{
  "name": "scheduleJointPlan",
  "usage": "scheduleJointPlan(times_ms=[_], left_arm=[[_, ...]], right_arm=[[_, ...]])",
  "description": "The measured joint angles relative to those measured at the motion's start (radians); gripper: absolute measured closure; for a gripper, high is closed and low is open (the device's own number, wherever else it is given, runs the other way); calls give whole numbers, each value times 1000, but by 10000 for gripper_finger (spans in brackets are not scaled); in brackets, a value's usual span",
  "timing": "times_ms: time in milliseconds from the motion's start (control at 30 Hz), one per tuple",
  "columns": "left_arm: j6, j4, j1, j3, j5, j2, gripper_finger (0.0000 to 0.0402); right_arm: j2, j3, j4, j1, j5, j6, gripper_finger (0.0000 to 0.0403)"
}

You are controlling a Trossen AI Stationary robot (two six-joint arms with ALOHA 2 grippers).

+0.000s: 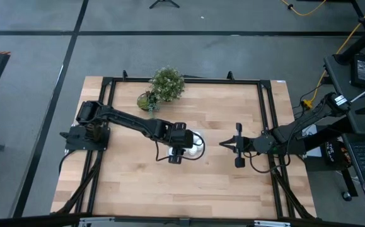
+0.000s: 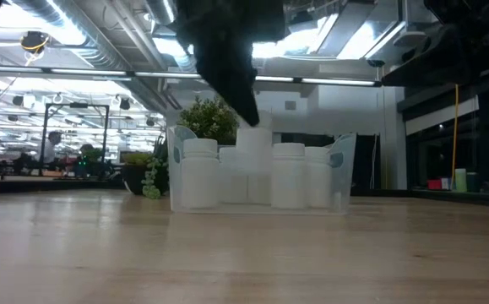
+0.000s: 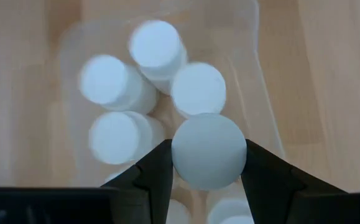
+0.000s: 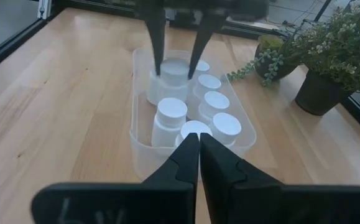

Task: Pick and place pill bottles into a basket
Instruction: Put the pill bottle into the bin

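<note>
Progress: nearly done, by my judgement. The clear basket [image 4: 143, 146] already holds a cluster of white pill bottles [image 4: 170, 118], standing upright and close together; I count about six or seven caps in the right wrist view. I see no loose bottle left on the wooden table [image 1: 138, 189] in the high view.

In hand: my left gripper [image 3: 207, 163] pinches one more pill bottle [image 3: 209, 150] by its sides, one finger against each flank, the white cap showing between them.

Where it is: this bottle hangs over the basket's interior, above the others and at the end away from the right arm, not yet seated, going by the low view where it sits higher than its neighbours.

Left arm pose: reaching from the table's left edge out to the middle, wrist turned down so the fingers [image 4: 158, 43] point straight into the basket.

Right arm: waiting just right of the basket, right gripper [image 4: 199, 149] pressed together and empty, aimed at the basket.

What is left: lower this bottle into a gap, let go, and pull clear.

Nearby: potted green plants [image 1: 167, 84] behind the basket, well apart from my work.
</note>
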Motion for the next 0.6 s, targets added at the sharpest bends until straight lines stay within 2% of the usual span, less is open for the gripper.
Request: scheduleJointPlan(times_ms=[200, 467, 600], left_arm=[[-10, 89, 6, -88, 31, 1, 250], [-34, 93, 5, -95, 39, 2, 250], [-75, 88, 6, -95, 31, 2, 211]], right_arm=[[0, 0, 0, 0, 0, 0, 384], [0, 0, 0, 0, 0, 0, 384], [0, 0, 0, 0, 0, 0, 384]])
